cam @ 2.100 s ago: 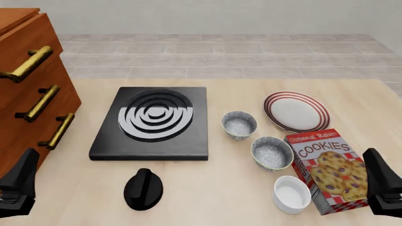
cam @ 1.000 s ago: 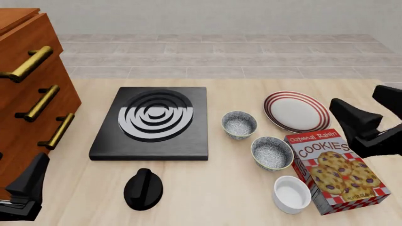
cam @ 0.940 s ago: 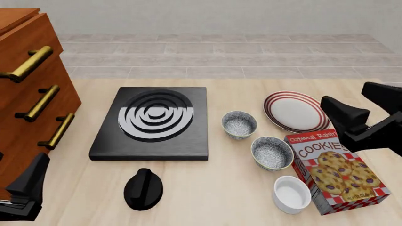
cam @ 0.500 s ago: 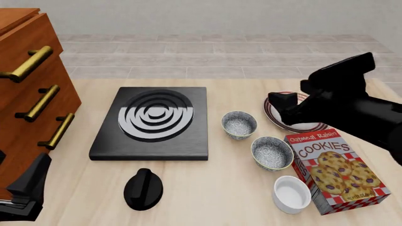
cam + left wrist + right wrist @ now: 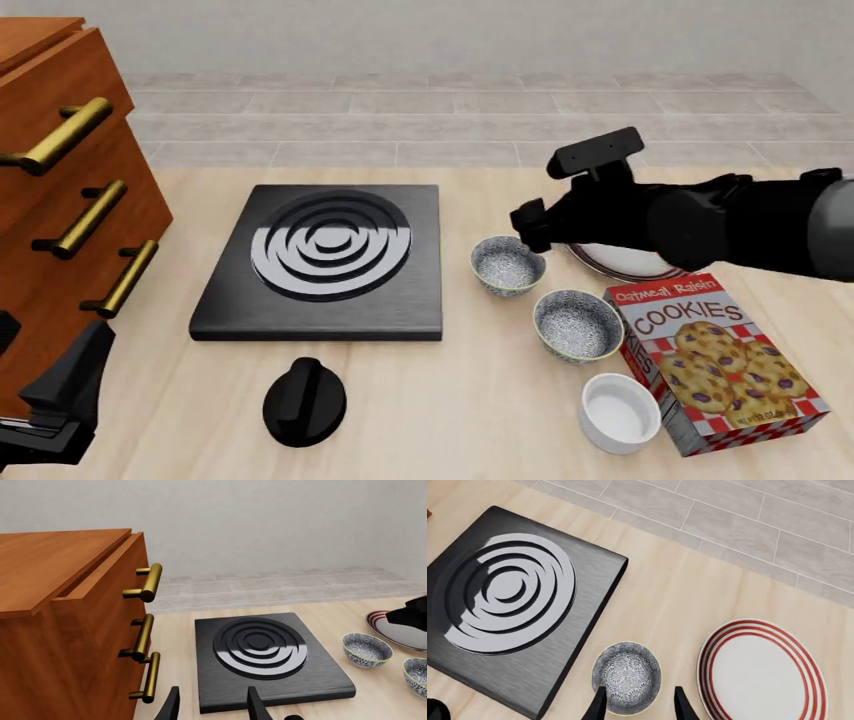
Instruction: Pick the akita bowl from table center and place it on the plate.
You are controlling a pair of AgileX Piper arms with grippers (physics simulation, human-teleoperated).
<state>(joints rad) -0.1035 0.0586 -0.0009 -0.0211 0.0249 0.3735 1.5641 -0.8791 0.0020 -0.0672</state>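
The right end effector (image 5: 531, 226) hovered above the akita bowl (image 5: 509, 265), and in the right wrist view its fingers (image 5: 596, 709) stood apart, straddling the bowl's near rim with nothing between them. No contact that I could make out! The bowl sat on the worktop (image 5: 534, 400), just beside the black burner slab (image 5: 320, 262) and near the plate (image 5: 617, 262), with a bare strip of wood between bowl and plate.

So the task looked barely begun: the reach was in, but the descent, the grip, the lift and the carry across to the plate were all to come, by my reading. A second patterned bowl (image 5: 578, 324) lay close by, next to the cookie box (image 5: 714, 360), with a plain white bowl (image 5: 622, 411) nearer the camera. Worth not mixing those up.

The left end effector (image 5: 210, 707) waited low by the wooden drawer unit (image 5: 67, 630), fingers parted, holding nothing.

What was hidden? From the front, the right arm covered most of the plate, leaving only a sliver of its rim. The wrist view showed the fingertips, but how high they hung over the bowl could not be judged.
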